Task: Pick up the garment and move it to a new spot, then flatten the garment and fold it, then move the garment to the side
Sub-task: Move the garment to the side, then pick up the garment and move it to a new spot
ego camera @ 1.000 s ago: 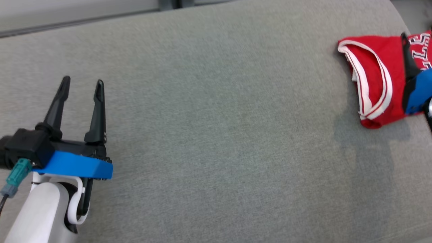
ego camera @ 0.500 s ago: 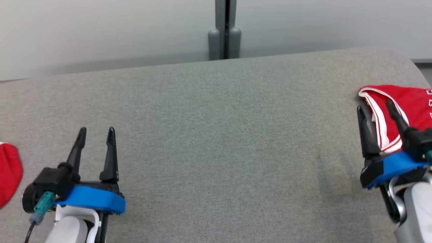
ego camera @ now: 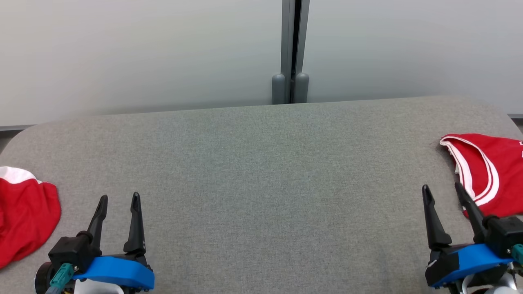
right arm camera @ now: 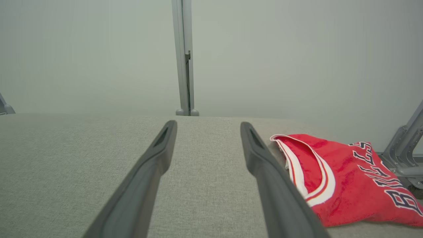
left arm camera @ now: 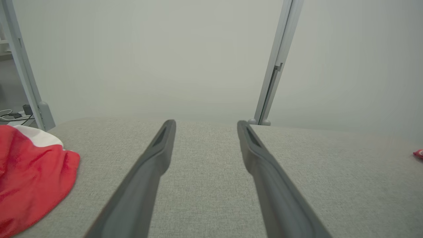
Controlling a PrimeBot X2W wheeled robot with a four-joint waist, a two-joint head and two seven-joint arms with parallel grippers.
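Two red garments on the grey fabric table [ego camera: 261, 183]: a white-trimmed red jersey [ego camera: 490, 171] far right, a crumpled red cloth [ego camera: 24, 220] far left. The left gripper [ego camera: 118, 198] and right gripper [ego camera: 442, 188] both gape wide, empty, the right one just beside the jersey.

Head view: high, facing forward and down over the grey bench [ego camera: 261, 175] toward the post [ego camera: 291, 49] at the back; post just right of centre. Left wrist view: low, close over the bench, looking along its fingers [left arm camera: 155, 165]; post up right of them. Right wrist view: equally low; post left of centre. All share the bench strip before the post
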